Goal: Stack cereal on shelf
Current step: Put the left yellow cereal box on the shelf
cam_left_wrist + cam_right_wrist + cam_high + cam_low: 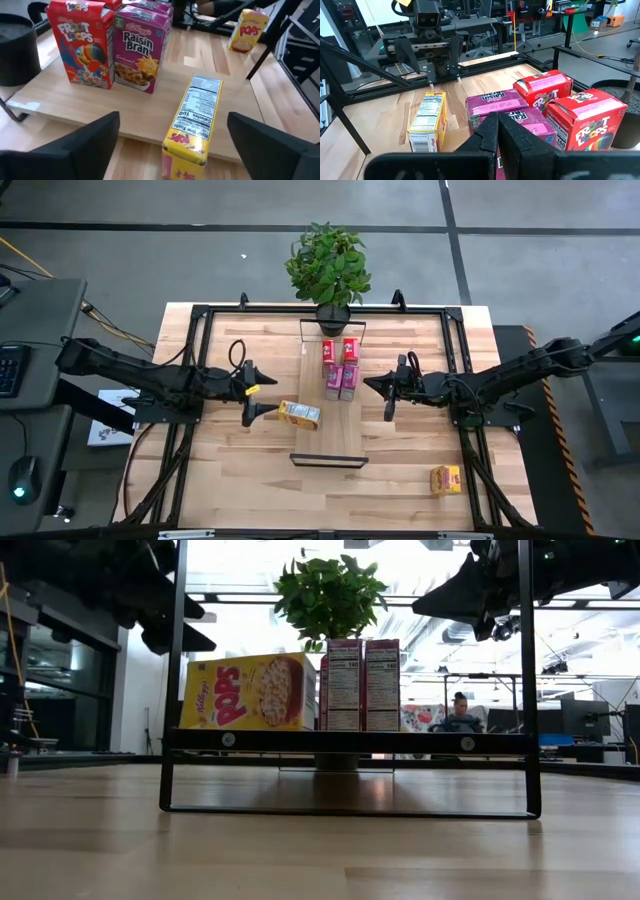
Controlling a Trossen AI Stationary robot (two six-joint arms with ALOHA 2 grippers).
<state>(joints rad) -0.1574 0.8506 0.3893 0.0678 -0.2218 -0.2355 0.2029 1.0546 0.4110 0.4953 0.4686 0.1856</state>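
The shelf [330, 442] is a light plank lying across the table's middle. At its far part stand two red cereal boxes [339, 349] and two pink ones [341, 381], upright. A yellow cereal box [196, 117] lies on a long narrow side at the shelf's left edge, its end jutting past the edge. My left gripper [262, 392] is open just left of it, with its fingers [95, 142] wide of the box on either side and apart from it. My right gripper [375, 385] hangs shut right of the pink boxes. A second yellow box [446, 479] stands on the table at the near right.
A potted plant [331, 270] stands at the shelf's far end. A black metal frame [200, 315] runs around the tabletop. Bare wood shows at the near left of the table and on the shelf's near half.
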